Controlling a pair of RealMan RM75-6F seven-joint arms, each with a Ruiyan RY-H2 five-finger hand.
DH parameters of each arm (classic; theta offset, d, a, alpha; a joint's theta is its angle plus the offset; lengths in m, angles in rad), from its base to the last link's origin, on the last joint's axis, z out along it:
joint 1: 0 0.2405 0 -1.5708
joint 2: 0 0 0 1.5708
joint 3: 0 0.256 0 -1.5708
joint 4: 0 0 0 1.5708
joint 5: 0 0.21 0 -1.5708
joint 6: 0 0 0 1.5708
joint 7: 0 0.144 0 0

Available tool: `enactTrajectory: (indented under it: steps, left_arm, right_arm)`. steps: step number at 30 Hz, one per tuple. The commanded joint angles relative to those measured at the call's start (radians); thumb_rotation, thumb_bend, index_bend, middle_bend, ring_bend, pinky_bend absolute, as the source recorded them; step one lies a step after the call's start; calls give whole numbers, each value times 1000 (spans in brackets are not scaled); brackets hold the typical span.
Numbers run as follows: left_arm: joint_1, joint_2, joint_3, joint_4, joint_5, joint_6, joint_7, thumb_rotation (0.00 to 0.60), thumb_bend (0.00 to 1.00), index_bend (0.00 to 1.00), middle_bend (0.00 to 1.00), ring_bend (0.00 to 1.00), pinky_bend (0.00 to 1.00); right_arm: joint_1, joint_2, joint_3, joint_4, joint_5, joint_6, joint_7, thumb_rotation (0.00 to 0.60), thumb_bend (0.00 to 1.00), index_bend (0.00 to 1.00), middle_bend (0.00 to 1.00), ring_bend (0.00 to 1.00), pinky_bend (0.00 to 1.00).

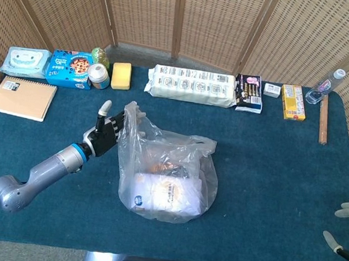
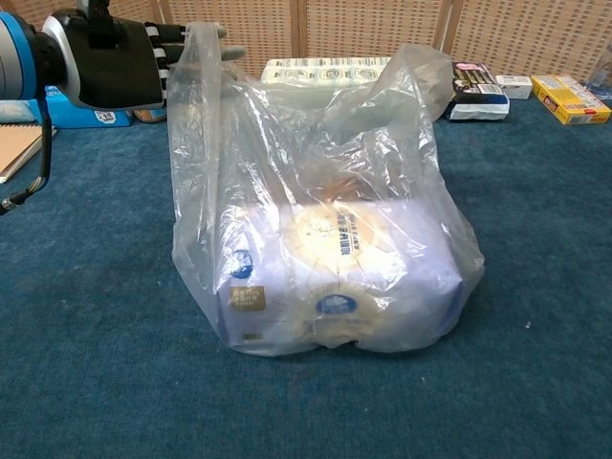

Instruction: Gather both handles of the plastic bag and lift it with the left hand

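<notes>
The clear, crinkled plastic bag (image 1: 165,177) stands upright on the bench (image 1: 272,168), holding a white box. Its near handle (image 2: 196,57) rises against the left hand (image 1: 105,136), whose fingers (image 2: 191,53) are open.

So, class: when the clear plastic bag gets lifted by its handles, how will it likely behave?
The plastic bag looks thin and crumpled, so it will probably stretch and sag, not hold shape. The boxed goods fill its bottom, so the weight likely hangs low. Its right handle stands loose, away from the left hand, so the bag may tilt if lifted now.
</notes>
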Motion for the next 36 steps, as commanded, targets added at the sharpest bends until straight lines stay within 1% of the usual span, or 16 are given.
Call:
enactTrajectory:
  steps: [1, 4, 6, 10, 14, 16, 17, 20, 26, 28, 31, 33, 36]
  left_arm:
    - [-37, -25, -1, 47, -46, -50, -57, 0, 112, 0, 84, 13, 194]
    - [-70, -60, -8, 91, -93, -81, -60, 0, 112, 0, 84, 13, 194]
    - [-83, -80, -22, 106, -132, -103, -67, 0, 113, 0, 84, 14, 194]
    - [-103, -113, -61, 143, -213, -161, -73, 0, 113, 0, 84, 13, 200]
    - [-108, -148, -108, 168, -285, -218, -31, 0, 113, 0, 84, 14, 217]
    - [-97, -162, -139, 168, -320, -248, -9, 0, 114, 0, 87, 38, 246]
    - [-90, -168, -154, 167, -335, -264, 8, 0, 117, 0, 98, 65, 277]
    - [-65, -182, -202, 168, -379, -307, 76, 0, 135, 9, 158, 151, 360]
    - [-9, -168, -266, 157, -466, -390, 200, 0, 197, 118, 256, 255, 449]
    - [20, -150, -296, 155, -515, -427, 234, 0, 216, 176, 311, 302, 480]
    - [41, -129, -316, 166, -561, -469, 289, 3, 238, 346, 459, 427, 537]
    - [56, -112, -323, 167, -591, -491, 332, 4, 245, 430, 539, 491, 565]
    - [83, -95, -335, 163, -637, -521, 387, 9, 249, 460, 591, 534, 590]
  right_arm:
    - [0, 2, 2, 1, 1, 1, 3, 600, 186, 447, 370, 238, 149]
    - [-1, 2, 1, 4, 1, 4, 11, 600, 186, 447, 371, 238, 148]
    - [-2, 2, 2, 7, 2, 5, 15, 600, 186, 448, 371, 238, 147]
    - [-5, 2, 3, 11, 3, 10, 24, 600, 186, 447, 371, 238, 147]
    - [-8, 3, 5, 15, 6, 18, 31, 600, 186, 447, 371, 238, 146]
    - [-10, 5, 6, 15, 8, 21, 36, 600, 186, 447, 371, 238, 146]
    - [-11, 6, 6, 16, 9, 21, 38, 600, 186, 447, 371, 238, 146]
    - [-10, 4, 7, 18, 8, 21, 40, 600, 186, 447, 372, 238, 146]
    - [-11, 3, 8, 16, 3, 25, 41, 600, 187, 447, 373, 238, 143]
    - [-10, 3, 7, 15, -1, 25, 41, 600, 186, 447, 373, 239, 143]
    - [-8, 2, 7, 12, -4, 23, 39, 600, 187, 447, 374, 238, 143]
    - [-7, 2, 7, 10, -6, 22, 37, 600, 186, 447, 374, 238, 143]
    - [-6, 2, 5, 10, -11, 19, 36, 600, 186, 447, 374, 238, 143]
